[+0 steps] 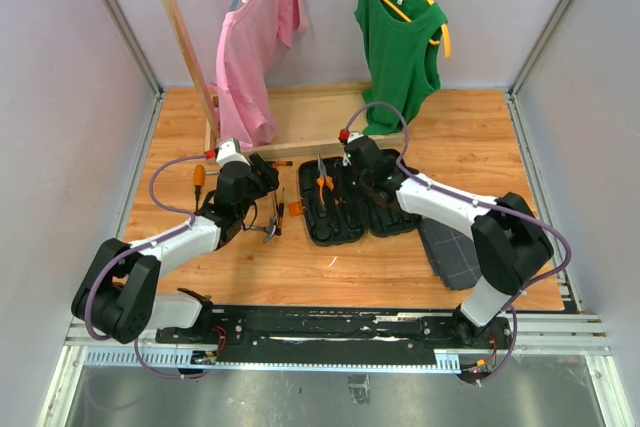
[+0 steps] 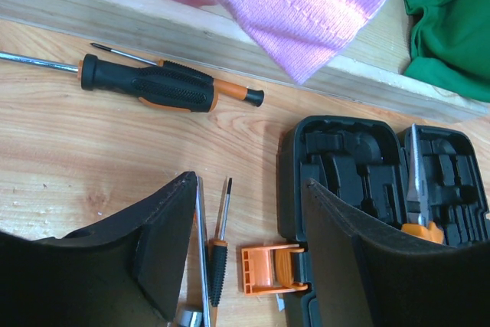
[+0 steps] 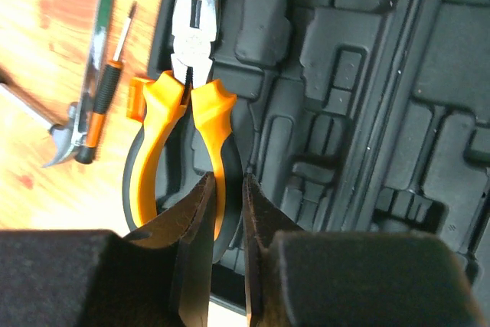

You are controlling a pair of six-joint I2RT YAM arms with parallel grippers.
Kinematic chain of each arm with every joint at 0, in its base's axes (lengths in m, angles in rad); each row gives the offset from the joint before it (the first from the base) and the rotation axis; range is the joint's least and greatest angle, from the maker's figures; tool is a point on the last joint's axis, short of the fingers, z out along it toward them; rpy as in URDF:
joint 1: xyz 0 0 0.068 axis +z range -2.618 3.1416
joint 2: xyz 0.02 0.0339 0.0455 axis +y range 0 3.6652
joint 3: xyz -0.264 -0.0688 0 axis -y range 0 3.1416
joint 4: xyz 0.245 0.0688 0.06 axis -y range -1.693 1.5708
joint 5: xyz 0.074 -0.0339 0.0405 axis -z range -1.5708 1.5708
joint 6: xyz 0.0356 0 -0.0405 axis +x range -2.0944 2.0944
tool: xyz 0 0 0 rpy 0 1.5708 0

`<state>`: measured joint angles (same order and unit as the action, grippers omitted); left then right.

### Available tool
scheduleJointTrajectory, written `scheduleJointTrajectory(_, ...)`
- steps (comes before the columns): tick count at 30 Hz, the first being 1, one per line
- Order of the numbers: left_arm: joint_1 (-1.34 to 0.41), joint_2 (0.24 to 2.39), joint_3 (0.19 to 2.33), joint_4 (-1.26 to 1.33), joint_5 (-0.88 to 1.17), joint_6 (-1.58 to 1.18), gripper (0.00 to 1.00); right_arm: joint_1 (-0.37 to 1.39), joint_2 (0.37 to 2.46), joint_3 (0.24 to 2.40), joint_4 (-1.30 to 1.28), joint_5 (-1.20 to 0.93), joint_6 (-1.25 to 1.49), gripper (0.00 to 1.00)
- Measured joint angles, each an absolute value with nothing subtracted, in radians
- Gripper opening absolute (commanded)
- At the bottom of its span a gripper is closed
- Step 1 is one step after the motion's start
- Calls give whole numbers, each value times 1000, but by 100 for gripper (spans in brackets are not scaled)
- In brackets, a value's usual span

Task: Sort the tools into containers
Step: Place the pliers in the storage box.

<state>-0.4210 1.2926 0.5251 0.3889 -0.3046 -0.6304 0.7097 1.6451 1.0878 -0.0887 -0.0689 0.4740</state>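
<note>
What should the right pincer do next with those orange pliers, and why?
Probably lower them into the case, then open and release. The right pincer seems pinched on one handle of the orange-handled pliers, which are still held above the black tool case, so they have yet to be lowered into it.

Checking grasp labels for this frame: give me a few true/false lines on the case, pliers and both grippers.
1. The case lies open. True.
2. The pliers lie on the bare table. False: they are held above the case.
3. The left gripper holds a screwdriver. False: its fingers are spread wide with nothing between them.
4. A large screwdriver lies on the table, outside the case. True.
5. The right gripper has its fingers closed around one pliers handle. True.
</note>
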Motion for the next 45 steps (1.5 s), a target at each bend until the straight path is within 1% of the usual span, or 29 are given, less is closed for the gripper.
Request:
scheduleJointTrajectory(12, -421, 1296, 525, 392, -297, -630, 61, 757, 1763, 1119, -166, -1, 450, 1)
scheduleJointTrajectory(22, -421, 1314, 525, 395, -291, -630, 61, 770, 1814, 1166, -197, 38, 455, 1)
scheduleJointTrajectory(26, -421, 1319, 525, 395, -290, -630, 61, 772, 1827, 1178, -201, 38, 464, 2)
scheduleJointTrajectory(30, -421, 1320, 525, 395, -289, -630, 61, 775, 1850, 1201, -199, 36, 470, 5)
scheduleJointTrajectory(35, -421, 1325, 525, 395, -286, -630, 61, 777, 1865, 1215, -201, 36, 477, 11)
scheduleJointTrajectory(40, -421, 1329, 525, 395, -286, -630, 61, 777, 1871, 1221, -199, 38, 488, 32)
scheduleJointTrajectory(42, -421, 1330, 525, 395, -286, -630, 61, 777, 1871, 1221, -199, 43, 492, 37)
scheduleJointTrajectory(45, -421, 1333, 525, 395, -286, -630, 61, 777, 1871, 1221, -188, 48, 498, 42)
